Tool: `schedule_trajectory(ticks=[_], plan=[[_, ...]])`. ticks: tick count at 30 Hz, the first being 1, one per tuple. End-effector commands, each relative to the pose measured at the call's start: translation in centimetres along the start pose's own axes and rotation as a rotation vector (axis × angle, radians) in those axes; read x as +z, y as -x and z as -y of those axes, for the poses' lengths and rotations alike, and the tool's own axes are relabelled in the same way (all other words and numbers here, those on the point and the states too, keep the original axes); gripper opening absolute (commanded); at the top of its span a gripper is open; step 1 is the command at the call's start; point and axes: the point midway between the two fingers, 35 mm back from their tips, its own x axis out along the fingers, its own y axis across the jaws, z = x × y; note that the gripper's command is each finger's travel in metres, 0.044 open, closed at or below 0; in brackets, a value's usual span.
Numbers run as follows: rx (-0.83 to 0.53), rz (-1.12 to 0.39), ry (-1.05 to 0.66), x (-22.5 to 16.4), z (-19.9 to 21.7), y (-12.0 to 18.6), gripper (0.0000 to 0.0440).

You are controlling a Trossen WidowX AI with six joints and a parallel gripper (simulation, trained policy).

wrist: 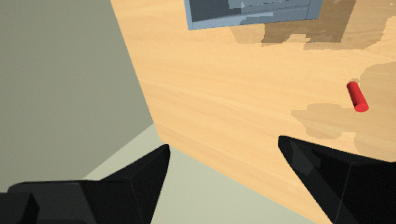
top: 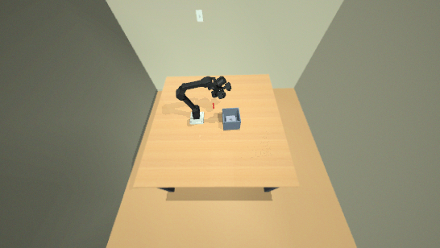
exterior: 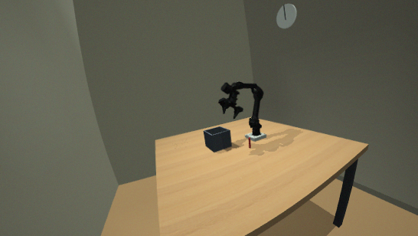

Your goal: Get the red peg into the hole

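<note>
The red peg (top: 213, 105) (exterior: 249, 143) (wrist: 357, 97) stands upright on the table between the arm's base and the box, and shows at the right of the wrist view. The open grey-blue box (top: 231, 126) (exterior: 218, 141) (wrist: 250, 20) stands beside it, cut off by the top edge of the wrist view. A pale plate (top: 227, 117) with a small dark hole mark lies at its bottom in the top view. My gripper (top: 226, 92) (exterior: 230, 115) (wrist: 223, 145) is wide open and empty, high above the table, pointing downward at a tilt. The peg lies outside the gap between its fingers.
The wooden table (top: 217, 161) (exterior: 199, 184) (wrist: 215, 85) carries the arm's white base (top: 197, 121) (exterior: 261, 137). The arm reaches up and over from it. The table's edge crosses the wrist view behind the fingertips. Shadows of the arm fall near the peg.
</note>
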Motion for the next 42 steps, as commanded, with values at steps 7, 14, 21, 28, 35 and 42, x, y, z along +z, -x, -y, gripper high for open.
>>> schedule_trajectory(ticks=[7, 14, 21, 28, 35, 42], plan=[[-0.278, -0.053, -0.022, -2.6, 5.9, -3.0, 0.044], [-0.446, -0.046, -0.014, -3.6, 9.8, -4.1, 0.044], [-0.581, -0.012, 0.014, -4.0, 13.0, -5.0, 0.044], [-0.681, 0.021, 0.049, -3.8, 15.7, -5.7, 0.044], [-0.746, 0.044, 0.073, -3.0, 18.0, -7.0, 0.044], [-0.784, 0.058, 0.072, -2.0, 20.1, -8.5, 0.044]])
